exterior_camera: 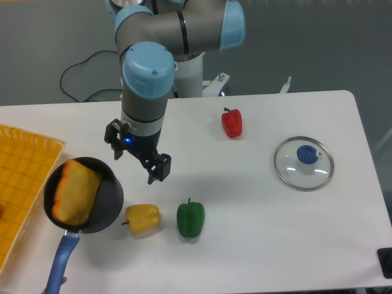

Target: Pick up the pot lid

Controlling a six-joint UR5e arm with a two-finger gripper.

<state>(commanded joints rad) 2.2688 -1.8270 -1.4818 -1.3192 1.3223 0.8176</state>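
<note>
Right, your gripper hangs with its 2 fingers spread, nothing between them; carry it across to the pot lid, flat at the view's right, centre over the blue knob, descend straight and squeeze gently, clear of the glass

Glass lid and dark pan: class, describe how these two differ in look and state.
The lid looks see-through, with a round blue knob at its middle; the pan is dark, with a long blue handle at its side. The lid lies flat, knob up, while the pan has a brown, bread-like piece in it. Both are round with some blue.
</note>
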